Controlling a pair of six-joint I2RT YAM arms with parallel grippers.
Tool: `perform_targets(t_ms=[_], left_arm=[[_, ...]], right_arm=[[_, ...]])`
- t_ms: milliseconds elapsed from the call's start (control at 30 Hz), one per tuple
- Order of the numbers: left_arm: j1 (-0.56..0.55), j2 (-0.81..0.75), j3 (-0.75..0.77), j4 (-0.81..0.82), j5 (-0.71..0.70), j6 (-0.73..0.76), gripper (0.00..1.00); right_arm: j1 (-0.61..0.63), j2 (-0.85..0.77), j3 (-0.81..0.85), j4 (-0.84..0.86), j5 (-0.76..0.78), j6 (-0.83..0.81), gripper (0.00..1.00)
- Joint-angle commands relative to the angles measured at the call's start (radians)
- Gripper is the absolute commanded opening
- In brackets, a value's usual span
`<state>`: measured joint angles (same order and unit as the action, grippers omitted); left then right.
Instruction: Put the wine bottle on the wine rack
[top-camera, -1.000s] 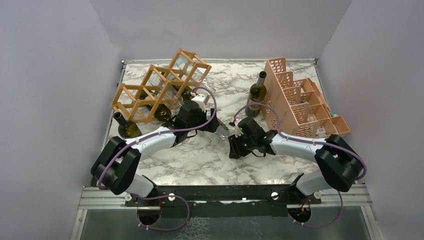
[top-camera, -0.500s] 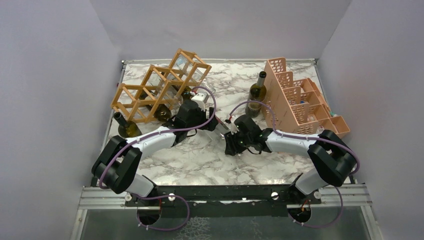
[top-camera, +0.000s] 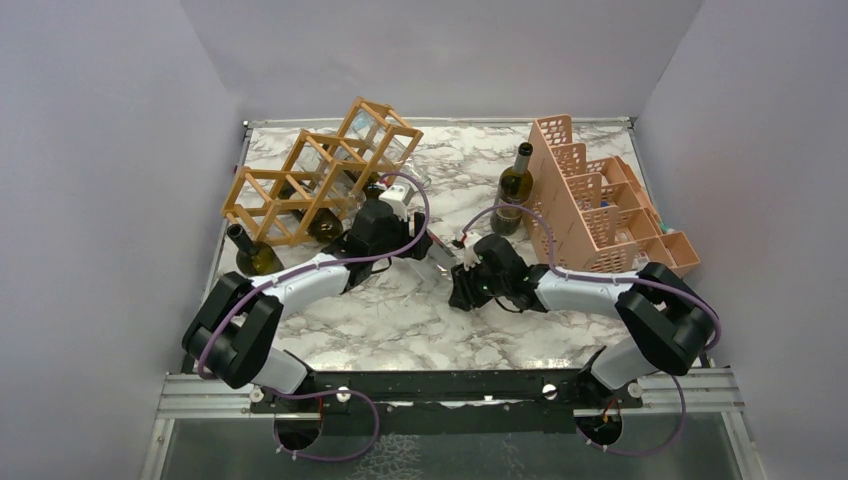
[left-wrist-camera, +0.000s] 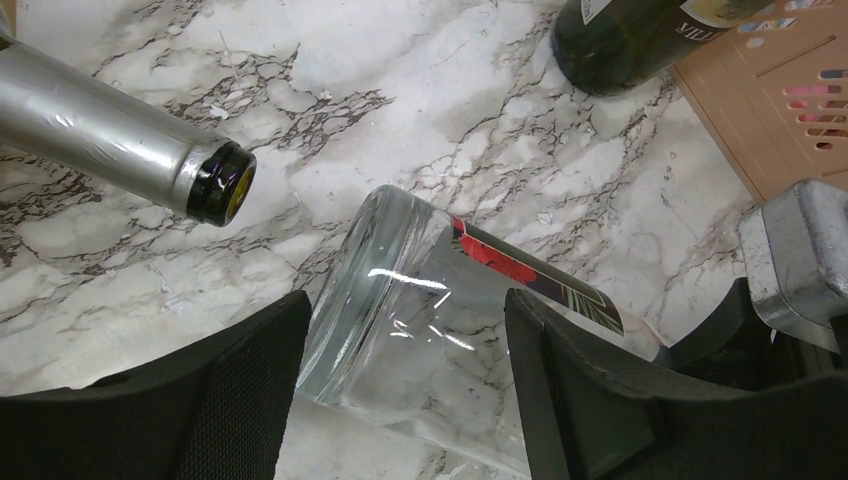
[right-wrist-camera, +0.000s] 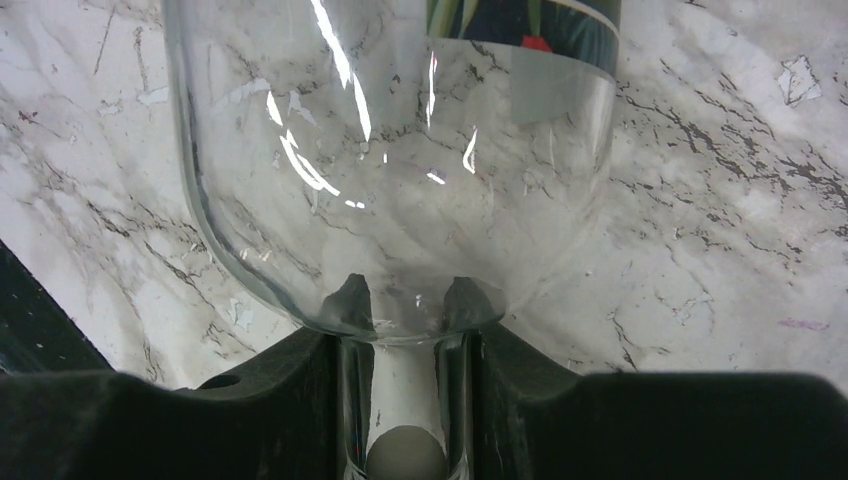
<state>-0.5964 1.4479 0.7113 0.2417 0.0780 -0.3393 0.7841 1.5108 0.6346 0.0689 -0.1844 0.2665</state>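
Lying on its side between the two claws, the clear glass wine bottle (right-wrist-camera: 390, 150) with a red-and-dark leaf-printed label (left-wrist-camera: 520, 272) rests on the tabletop, not on the rack. The left claw (left-wrist-camera: 405, 300) straddles its thick round base, black fingers (left-wrist-camera: 240, 390) spread wide to either side; whether they press the glass cannot be told. The right claw (right-wrist-camera: 405, 300) is clamped on the slim neck, right at the shoulder. Under both lies a white marble-patterned table (top-camera: 400, 320) with dark veins, closed in by plain pale lilac walls (top-camera: 100, 150). Beyond and left of the left claw stands the light-brown wooden lattice wine rack (top-camera: 300, 185), with dark bottles in its lower cells and one silver-foiled neck (left-wrist-camera: 100, 130) pointing out near that claw's left finger. Beyond the right claw a dark green bottle (top-camera: 515, 190) stands upright, just beside a pink plastic stepped grid crate (top-camera: 600, 215); what its cells hold is too small to tell.
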Motion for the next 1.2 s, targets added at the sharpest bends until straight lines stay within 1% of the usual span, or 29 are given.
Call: perform_targets(t_ms=[0,133,300,433,933,1167], left_arm=[[-0.019,-0.034,-0.026,-0.066,0.062,-0.001,0.74],[-0.013,-0.094,-0.018,-0.084,0.024,0.000,0.77],[-0.008,-0.177,0.009,-0.133,-0.043,0.005,0.89],[-0.006,-0.252,0.033,-0.175,-0.080,0.013,0.95],[-0.002,-0.501,0.107,-0.285,-0.219,0.077,0.96],[-0.003,-0.597,0.195,-0.332,-0.293,0.138,0.96]], right_arm=[[-0.001,0.000,-0.040,0.120,0.041,-0.033,0.01],[0.000,-0.075,-0.071,0.172,0.024,-0.042,0.01],[-0.001,-0.154,-0.088,0.250,-0.024,-0.039,0.01],[0.000,-0.207,-0.124,0.316,-0.043,-0.035,0.01],[0.000,-0.426,-0.248,0.470,-0.064,-0.043,0.01],[0.000,-0.512,-0.237,0.522,-0.097,-0.061,0.01]])
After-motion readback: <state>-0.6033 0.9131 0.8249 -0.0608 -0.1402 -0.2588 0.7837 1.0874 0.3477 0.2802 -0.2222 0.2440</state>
